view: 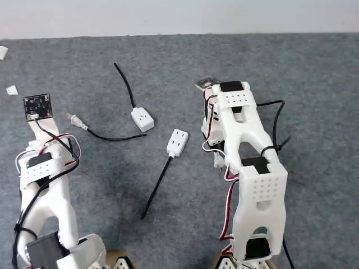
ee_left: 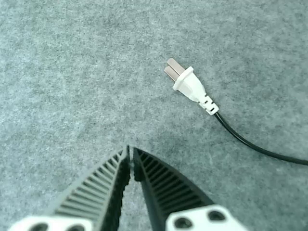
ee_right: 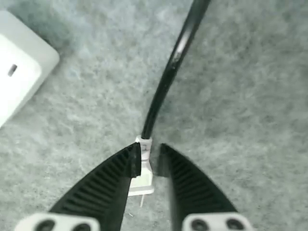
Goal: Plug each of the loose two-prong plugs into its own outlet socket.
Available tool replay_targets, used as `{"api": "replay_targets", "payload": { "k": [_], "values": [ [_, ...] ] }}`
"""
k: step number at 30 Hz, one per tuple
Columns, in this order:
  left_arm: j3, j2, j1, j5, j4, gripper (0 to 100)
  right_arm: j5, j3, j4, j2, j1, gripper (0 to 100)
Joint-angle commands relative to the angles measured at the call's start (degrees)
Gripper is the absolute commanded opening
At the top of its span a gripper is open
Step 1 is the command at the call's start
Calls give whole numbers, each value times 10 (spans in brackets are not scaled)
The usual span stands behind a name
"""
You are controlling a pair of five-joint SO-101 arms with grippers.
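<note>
Two sockets (view: 142,119) (view: 178,142), two plugs (ee_left: 188,84) (ee_right: 140,183), one between right end effector's parted fingers

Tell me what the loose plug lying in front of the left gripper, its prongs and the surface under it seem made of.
Plug body: white moulded plastic, smooth with a slight sheen.
Prongs: flat metal blades, dull coppery-grey, possibly brass or plated.
Surface: grey felt or low-pile carpet, matte and fuzzy, judging by its mottled fibres.
</note>
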Motion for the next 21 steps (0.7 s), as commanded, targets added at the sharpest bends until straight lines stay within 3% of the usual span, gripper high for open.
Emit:
{"api": "replay_targets", "payload": {
  "k": [1,21],
  "values": [
    [-30,-1,4,-6,1,13,23,-3,13,-36,-2,154],
    [-30,0,4,-6,1,13,6,-2,41,-34,-26,154]
  ]
}}
